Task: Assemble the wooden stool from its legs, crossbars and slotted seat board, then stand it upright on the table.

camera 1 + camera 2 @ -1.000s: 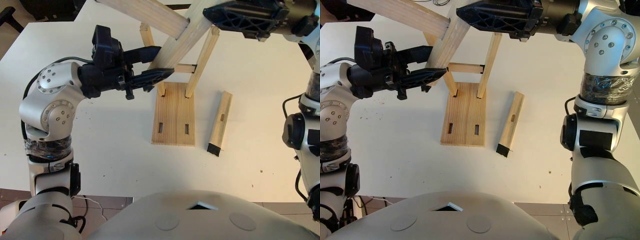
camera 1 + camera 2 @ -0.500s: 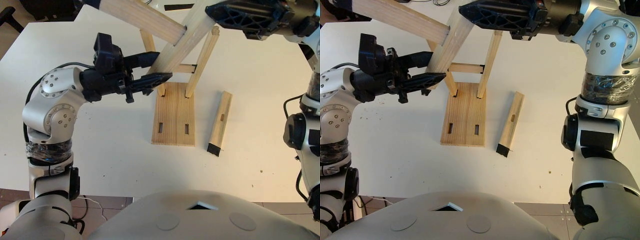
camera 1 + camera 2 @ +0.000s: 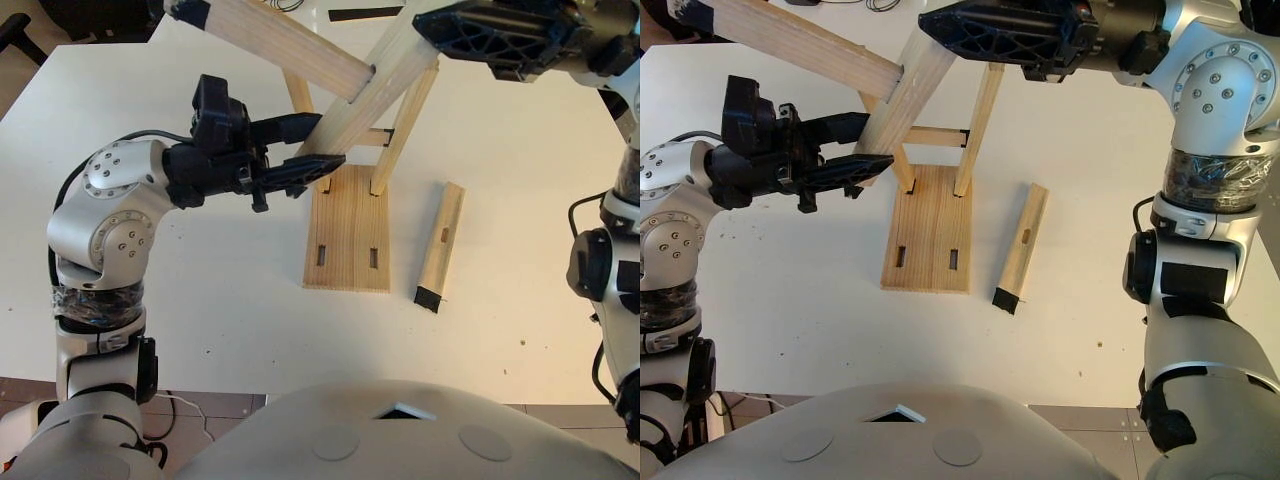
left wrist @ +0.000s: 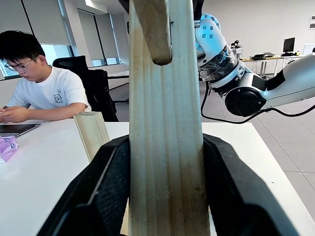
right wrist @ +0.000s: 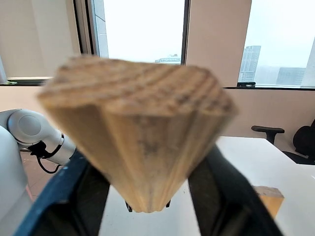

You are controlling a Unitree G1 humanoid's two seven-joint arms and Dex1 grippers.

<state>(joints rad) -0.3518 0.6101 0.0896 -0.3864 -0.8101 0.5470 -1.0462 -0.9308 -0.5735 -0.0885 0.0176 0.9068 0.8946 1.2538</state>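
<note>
Likely light, rigid, smooth; flat faces best for gripping pale square-section wooden leg (image 3: 375, 90), pinched between left gripper (image 3: 330, 140) and right gripper (image 3: 432, 28).

You are looking at the end grain of a pale wooden stool leg (image 5: 138, 123), blurred and close; the right gripper (image 5: 147, 209) is clamping it, its black fingers (image 5: 81, 201) pressing against both sides.
</note>
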